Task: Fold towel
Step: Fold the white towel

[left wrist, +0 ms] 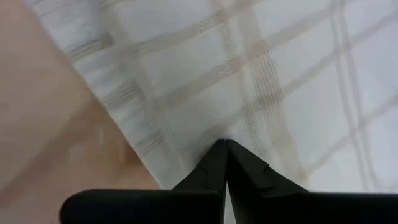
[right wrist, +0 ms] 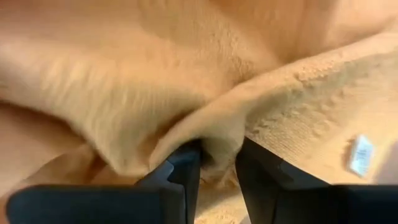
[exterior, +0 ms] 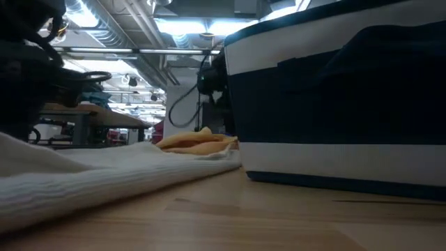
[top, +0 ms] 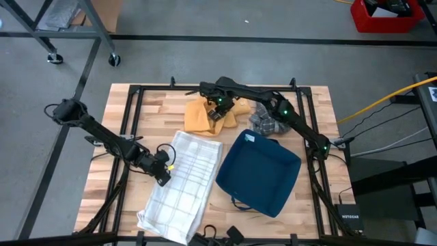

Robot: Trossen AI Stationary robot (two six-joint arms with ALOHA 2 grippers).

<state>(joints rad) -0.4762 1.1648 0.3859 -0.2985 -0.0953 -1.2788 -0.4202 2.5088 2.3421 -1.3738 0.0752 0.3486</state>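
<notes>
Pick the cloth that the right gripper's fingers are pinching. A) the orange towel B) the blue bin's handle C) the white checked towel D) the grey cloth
A: in the right wrist view the right gripper has a fold of the orange towel between its fingers.

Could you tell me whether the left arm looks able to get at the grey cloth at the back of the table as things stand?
Probably not: the left gripper is shut at the white towel, and the right gripper lies between.
</notes>
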